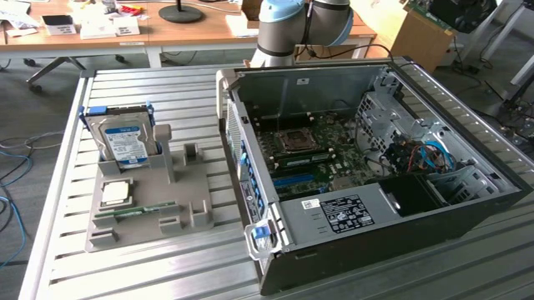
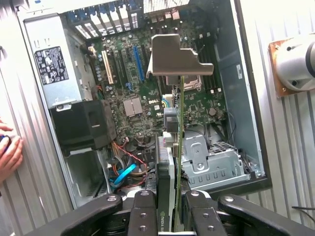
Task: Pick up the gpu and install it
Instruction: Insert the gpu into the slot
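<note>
Gpu point(image 2: 167, 172) pinched in claw point(image 2: 170, 202), over open case point(image 1: 401, 250).
Exterior view, left to right: hard drive point(image 1: 125, 140) upright in grey holder point(image 1: 146, 215) on tabletop point(image 1: 167, 275), then the case. Wrist view: claw fingers clamp gpu edge-on above motherboard point(image 2: 133, 105); a hand point(image 2: 9, 152) just outside the case wall.

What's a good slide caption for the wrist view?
Robot fingers grip the gpu edge-on over the motherboard in the open case.
</note>
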Available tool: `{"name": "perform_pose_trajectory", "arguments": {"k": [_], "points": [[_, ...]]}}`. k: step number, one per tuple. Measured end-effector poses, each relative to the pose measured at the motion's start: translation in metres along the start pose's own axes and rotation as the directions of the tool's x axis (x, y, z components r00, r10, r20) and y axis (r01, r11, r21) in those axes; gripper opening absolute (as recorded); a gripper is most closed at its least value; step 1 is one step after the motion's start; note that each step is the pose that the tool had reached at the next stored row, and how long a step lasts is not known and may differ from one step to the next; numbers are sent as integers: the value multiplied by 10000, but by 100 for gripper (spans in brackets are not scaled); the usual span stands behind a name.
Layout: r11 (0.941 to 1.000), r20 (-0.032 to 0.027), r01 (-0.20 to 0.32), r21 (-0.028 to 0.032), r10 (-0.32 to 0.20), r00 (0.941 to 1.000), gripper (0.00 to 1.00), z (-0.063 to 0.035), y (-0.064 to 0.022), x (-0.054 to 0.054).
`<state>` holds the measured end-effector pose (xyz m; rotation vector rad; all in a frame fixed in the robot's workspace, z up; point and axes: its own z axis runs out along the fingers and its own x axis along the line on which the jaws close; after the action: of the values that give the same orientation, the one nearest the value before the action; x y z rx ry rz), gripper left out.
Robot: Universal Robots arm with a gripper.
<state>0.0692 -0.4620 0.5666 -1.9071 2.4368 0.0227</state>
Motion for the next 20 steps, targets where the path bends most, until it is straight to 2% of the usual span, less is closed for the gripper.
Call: {"name": "perform_pose_trajectory", "arguments": {"k": [4, 12, 15, 17, 20], "points": [[9994, 21, 342, 19, -342, 9994, 27, 1, 0, 0], [9994, 24, 355, 18, -355, 9994, 27, 1, 0, 1], [9987, 35, 505, 16, -505, 9987, 27, 5, 0, 1], [9978, 43, 655, 44, -655, 9978, 27, 13, 1, 3], [9963, 64, 851, 131, -852, 9963, 27, 30, 1, 5]]}}
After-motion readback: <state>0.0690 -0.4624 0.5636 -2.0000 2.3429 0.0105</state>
